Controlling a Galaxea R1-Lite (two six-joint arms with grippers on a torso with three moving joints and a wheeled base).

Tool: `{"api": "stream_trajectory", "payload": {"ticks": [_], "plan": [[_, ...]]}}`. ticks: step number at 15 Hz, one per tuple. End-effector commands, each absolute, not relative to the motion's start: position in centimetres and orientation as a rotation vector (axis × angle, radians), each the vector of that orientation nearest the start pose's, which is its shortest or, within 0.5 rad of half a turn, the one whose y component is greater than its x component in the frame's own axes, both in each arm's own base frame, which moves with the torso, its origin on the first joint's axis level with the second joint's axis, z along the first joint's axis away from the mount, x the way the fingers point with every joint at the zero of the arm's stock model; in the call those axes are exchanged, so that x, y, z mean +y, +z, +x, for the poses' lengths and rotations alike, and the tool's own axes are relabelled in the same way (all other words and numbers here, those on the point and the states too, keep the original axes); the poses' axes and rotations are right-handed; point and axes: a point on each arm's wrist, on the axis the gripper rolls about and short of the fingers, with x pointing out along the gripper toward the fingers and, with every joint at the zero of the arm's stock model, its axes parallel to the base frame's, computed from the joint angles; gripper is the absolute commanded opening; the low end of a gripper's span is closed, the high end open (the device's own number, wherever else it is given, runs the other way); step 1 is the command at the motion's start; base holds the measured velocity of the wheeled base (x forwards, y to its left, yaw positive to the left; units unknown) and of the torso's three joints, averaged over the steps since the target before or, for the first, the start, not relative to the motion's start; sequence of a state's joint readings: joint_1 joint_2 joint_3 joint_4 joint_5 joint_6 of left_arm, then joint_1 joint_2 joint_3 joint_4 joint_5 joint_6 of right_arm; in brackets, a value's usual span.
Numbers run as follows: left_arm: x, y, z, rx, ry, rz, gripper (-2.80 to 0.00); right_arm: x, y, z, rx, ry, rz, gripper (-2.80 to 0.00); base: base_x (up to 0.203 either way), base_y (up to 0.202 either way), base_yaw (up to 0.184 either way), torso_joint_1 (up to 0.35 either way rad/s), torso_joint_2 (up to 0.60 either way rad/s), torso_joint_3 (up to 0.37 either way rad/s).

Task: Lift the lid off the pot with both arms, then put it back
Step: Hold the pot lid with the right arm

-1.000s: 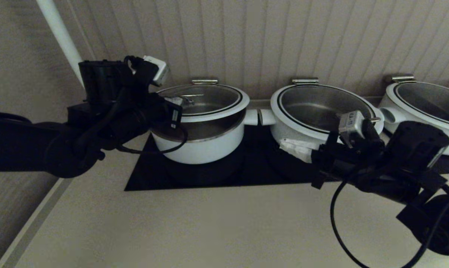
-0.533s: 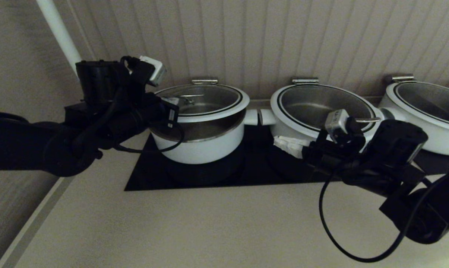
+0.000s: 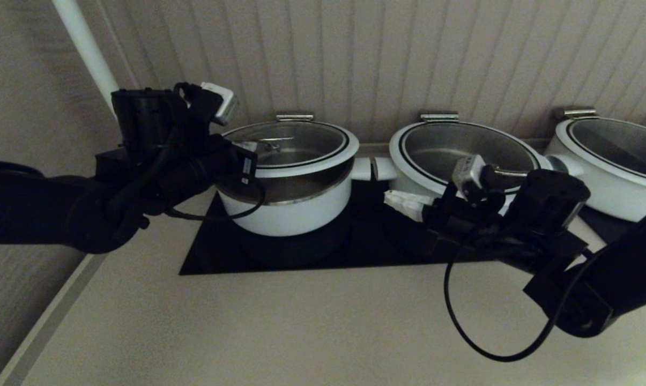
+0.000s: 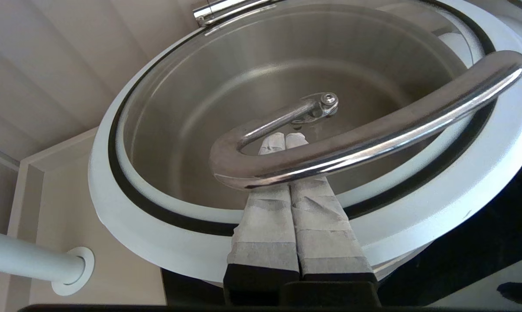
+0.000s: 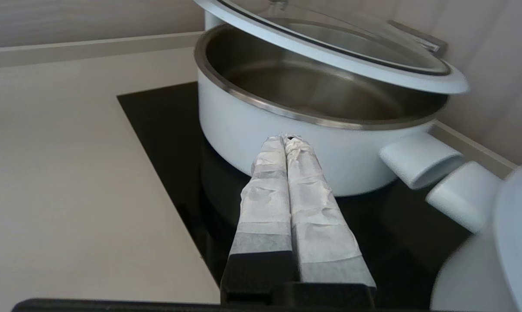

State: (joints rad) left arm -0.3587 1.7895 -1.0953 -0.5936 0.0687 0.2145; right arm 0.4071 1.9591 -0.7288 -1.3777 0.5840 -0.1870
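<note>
Head view shows the lid (image 3: 293, 146) raised and tilted over the pot (image 3: 290, 206), its front edge lifted clear of the steel rim while the back sits low by the wall. The pot stands on the black cooktop (image 3: 365, 241) at the left of a row of three, beside a wider white pot (image 3: 408, 187) whose stubby handle nearly meets its own. The left gripper (image 4: 284, 141) reaches in from the left with its taped fingers (image 4: 269, 216) pressed together and slid under the lid's steel wire handle (image 4: 373, 134), carrying it from below. The right gripper (image 5: 286, 138) hovers low over the cooktop, just short of the pot's white wall, fingers clenched on nothing.
</note>
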Motion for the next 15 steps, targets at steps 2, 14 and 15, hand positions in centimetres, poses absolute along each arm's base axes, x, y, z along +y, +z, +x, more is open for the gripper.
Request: {"api": "stream_trajectory", "payload": {"ticks": [2,14,15], "plan": [[-12.2,23.0,33.0,0.059,-0.298,0.234,-2.80,15.6,15.4,31.5,-0.273,0.989,-0.186,-2.80,0.000,0.000,0.000,0.000,0.00,0.000],[-12.3,23.1,33.3,0.054,-0.298,0.233,-2.80,17.4,14.8,33.8,-0.303,0.973,-0.185,-2.80,0.000,0.000,0.000,0.000,0.00,0.000],[-12.3,23.2,33.3,0.053,-0.298,0.233,-2.80,17.5,14.8,34.1,-0.310,0.969,-0.185,-2.80,0.000,0.000,0.000,0.000,0.00,0.000]]}}
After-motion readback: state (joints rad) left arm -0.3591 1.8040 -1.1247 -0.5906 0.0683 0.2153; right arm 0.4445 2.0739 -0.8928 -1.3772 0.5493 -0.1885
